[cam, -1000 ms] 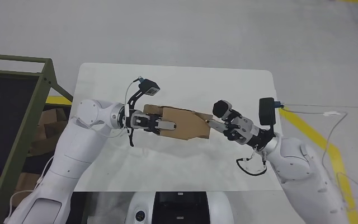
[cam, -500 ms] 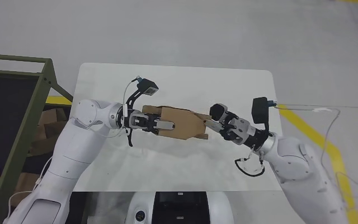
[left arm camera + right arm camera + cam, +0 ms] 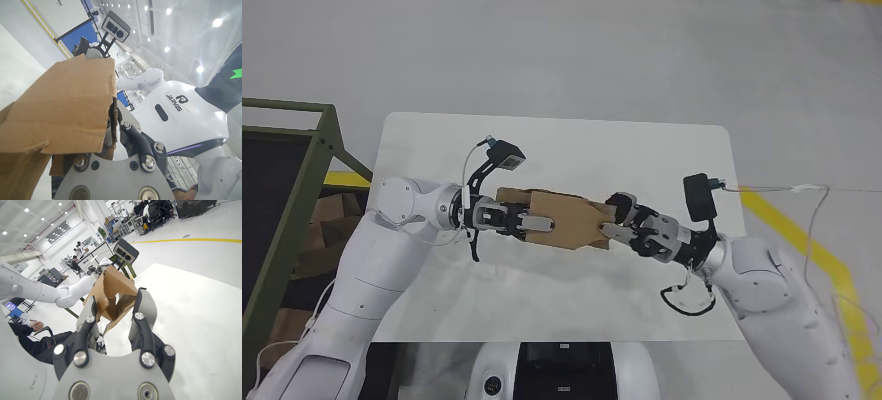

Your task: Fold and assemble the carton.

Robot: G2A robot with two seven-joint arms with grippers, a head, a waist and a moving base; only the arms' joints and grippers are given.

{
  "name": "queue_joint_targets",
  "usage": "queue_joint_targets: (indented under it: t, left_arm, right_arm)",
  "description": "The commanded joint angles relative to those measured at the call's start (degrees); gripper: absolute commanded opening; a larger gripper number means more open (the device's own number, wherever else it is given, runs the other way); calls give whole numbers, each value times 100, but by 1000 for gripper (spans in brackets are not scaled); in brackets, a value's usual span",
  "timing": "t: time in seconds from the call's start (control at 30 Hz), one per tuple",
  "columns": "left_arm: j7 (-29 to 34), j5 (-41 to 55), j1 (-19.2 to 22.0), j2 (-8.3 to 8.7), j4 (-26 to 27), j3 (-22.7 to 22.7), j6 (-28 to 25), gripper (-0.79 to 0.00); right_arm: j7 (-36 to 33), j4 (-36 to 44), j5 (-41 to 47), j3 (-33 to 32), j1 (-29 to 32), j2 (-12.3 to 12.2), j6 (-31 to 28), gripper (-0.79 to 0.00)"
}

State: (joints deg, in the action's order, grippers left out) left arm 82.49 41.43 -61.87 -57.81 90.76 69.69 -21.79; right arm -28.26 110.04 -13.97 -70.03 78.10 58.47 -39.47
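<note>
Carton is hanging over the counter's middle, its long axis running side to side between the arms. Left end effector is clamping one end; right end effector is partly open, fingers straddling the open end directly ahead.

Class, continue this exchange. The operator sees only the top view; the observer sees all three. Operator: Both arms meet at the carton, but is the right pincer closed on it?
Observer: No. The right pincer is open, its fingers on either side of the near end of the carton.
Operator: Is that end sealed?
Observer: No, it is open; the right wrist view looks straight into the hollow inside.
Operator: And the left grip?
Observer: The left pincer is shut on the carton's other end, with cardboard clamped in it.
</note>
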Motion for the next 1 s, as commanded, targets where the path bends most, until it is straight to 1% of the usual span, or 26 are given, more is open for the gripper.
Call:
queue_joint_targets:
  t: [0.0,0.23,0.33,0.7,0.97]
  left_arm:
    - [0,-5,13,0,-3,-14,0,-785]
    - [-6,6,38,2,-26,-35,-6,-785]
    - [-5,19,42,6,-28,-27,-5,-785]
    - [-3,61,20,27,46,27,-3,-785]
    - [-10,62,20,32,46,18,-10,-785]
  right_arm:
    - [-82,-54,120,84,-91,9,-78,-428]
    - [-219,-206,326,264,-314,35,-156,-468]
    - [-234,-245,344,298,-358,42,-157,-462]
    - [-268,-337,388,314,-332,40,-195,-480]
    - [-350,-416,487,459,-455,63,-225,-505]
